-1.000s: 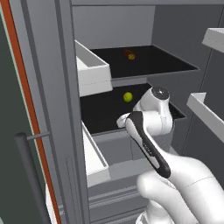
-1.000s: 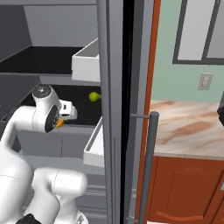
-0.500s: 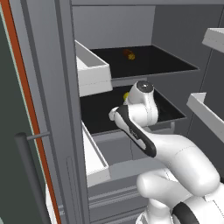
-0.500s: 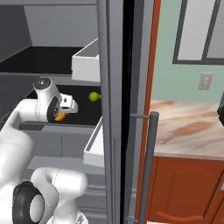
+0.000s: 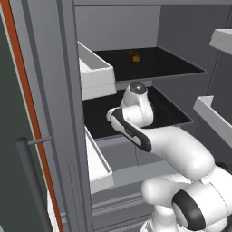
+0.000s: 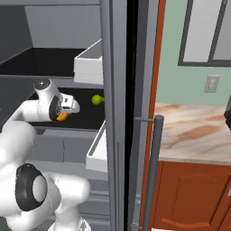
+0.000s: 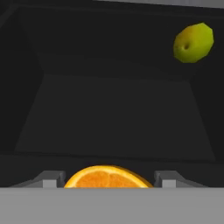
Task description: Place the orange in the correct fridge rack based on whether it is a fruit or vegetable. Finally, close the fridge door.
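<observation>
The arm reached into the open grey fridge (image 5: 59, 68), with its gripper (image 6: 63, 115) over the front part of the lower rack (image 5: 167, 115), the glossy black shelf. In the hand view, the orange (image 7: 107, 176) sat between the two grey fingertips (image 7: 52, 179), one tip close on each side of it, so the fingers were closed narrowly on the fruit. From the right base view, a sliver of the orange (image 6: 62, 116) showed just under the white hand, above the black shelf board (image 6: 88, 119); whether it touched the shelf could not be told.

A yellow-green fruit (image 7: 193, 42) lay farther back on the same rack, toward the right in the hand view, well apart from the orange. In the right base view the same fruit (image 6: 96, 99) sat on the shelf just beyond the hand. On the upper rack (image 5: 181, 68) a small reddish-brown item (image 5: 133, 56) lay toward the back.

A white bin (image 5: 93, 74) stood at the left of the fridge interior beside the upper rack, and another white bin (image 5: 97, 165) lay below the lower rack. The fridge door (image 6: 153, 113) stood open, its long grey handle (image 6: 151, 171) upright, with a marble counter (image 6: 194, 128) over red-brown cabinets (image 6: 194, 194) beyond it.
</observation>
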Motion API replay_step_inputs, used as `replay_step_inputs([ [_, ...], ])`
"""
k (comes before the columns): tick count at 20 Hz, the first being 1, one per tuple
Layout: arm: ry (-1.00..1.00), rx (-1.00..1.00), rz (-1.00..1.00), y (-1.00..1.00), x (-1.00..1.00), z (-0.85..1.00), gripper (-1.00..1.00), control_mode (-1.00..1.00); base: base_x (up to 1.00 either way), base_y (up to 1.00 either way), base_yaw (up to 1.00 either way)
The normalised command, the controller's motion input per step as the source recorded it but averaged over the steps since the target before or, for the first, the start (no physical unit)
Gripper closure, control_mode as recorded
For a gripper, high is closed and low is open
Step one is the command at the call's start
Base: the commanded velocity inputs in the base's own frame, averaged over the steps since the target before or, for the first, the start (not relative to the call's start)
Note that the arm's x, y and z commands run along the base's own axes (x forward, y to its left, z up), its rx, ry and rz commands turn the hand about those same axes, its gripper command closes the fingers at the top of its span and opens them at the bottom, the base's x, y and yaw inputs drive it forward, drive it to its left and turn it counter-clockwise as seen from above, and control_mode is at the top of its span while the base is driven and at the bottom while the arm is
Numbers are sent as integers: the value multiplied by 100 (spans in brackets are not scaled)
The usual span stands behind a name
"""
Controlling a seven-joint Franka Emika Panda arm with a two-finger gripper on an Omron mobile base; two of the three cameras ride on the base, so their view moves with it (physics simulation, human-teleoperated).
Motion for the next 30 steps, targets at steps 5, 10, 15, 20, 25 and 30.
replay_step_inputs([
  [5, 0, -2, -2, 6, 40, -9, 100, -100, 0, 0, 0],
  [10, 0, -2, 0, 0, 37, -10, 100, -100, 0, 0, 0],
  [15, -11, -6, 0, 2, 28, -39, 100, -100, 0, 0, 0],
  [20, -8, -4, 0, 0, 30, -21, 100, -100, 0, 0, 0],
  [25, 0, 0, 0, 8, 37, -15, 100, -100, 0, 0, 0],
  [30, 0, -1, 0, 5, 36, -46, 100, -100, 0, 0, 0],
])
